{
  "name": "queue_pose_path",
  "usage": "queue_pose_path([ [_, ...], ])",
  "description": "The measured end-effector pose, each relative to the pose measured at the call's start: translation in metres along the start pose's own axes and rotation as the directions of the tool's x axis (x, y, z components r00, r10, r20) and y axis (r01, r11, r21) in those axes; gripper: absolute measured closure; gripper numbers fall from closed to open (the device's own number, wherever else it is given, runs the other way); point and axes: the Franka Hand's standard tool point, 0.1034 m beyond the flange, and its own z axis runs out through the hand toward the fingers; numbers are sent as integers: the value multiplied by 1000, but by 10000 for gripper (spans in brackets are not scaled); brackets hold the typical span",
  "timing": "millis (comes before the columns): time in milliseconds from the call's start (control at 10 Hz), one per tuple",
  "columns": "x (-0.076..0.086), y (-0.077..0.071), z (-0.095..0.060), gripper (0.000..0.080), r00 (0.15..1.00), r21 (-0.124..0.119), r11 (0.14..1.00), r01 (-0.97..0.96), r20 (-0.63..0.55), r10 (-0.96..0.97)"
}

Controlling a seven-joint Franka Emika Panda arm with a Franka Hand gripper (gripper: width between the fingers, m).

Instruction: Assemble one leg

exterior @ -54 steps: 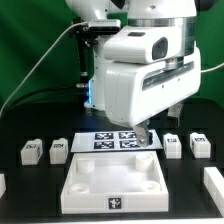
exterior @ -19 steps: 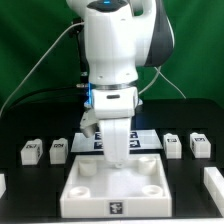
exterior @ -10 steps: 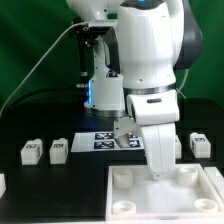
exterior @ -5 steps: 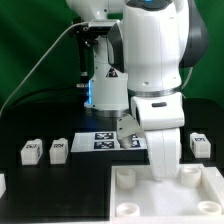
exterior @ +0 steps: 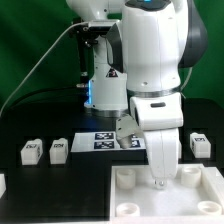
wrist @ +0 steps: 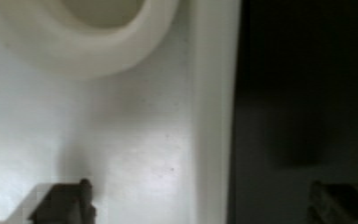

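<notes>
The large white square top (exterior: 200, 205) lies at the front of the exterior view's right, corner sockets up. My gripper (exterior: 160, 182) points straight down at its back rim. In the wrist view the gripper (wrist: 202, 203) is open: one dark fingertip (wrist: 60, 200) is over the white top beside a round socket (wrist: 105, 30), the other is over the black table, and the top's edge runs between them. Small white legs with marker tags lie in a row: two at the left (exterior: 30, 152) (exterior: 59, 149) and two at the right (exterior: 200, 145), one of them mostly hidden by the gripper.
The marker board (exterior: 108, 139) lies flat behind the top, partly hidden by the arm. Another white part (exterior: 3, 184) shows at the left edge. The arm's bulky body stands over the table's middle and right.
The top has shifted from the front middle to the exterior view's right front, and the arm went with it. Over the last half second my gripper's fingers have opened.
</notes>
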Motion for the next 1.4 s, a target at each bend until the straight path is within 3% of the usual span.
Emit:
queue_pose_path([
  [200,0,0,0,152,1000,0,1000,-1,0,1],
  [700,-1,0,0,150,999,-1,999,-52,0,52],
  [900,14,-3,-22,150,980,-24,980,-199,0,199],
  [1100,36,-5,-43,150,897,-36,897,-441,-2,442],
  [1200,52,-5,-56,150,807,-47,806,-590,-19,590],
  [1300,71,-7,-62,150,716,-48,714,-699,-42,697],
  [1400,77,-11,-58,150,643,-38,642,-765,-70,762],
])
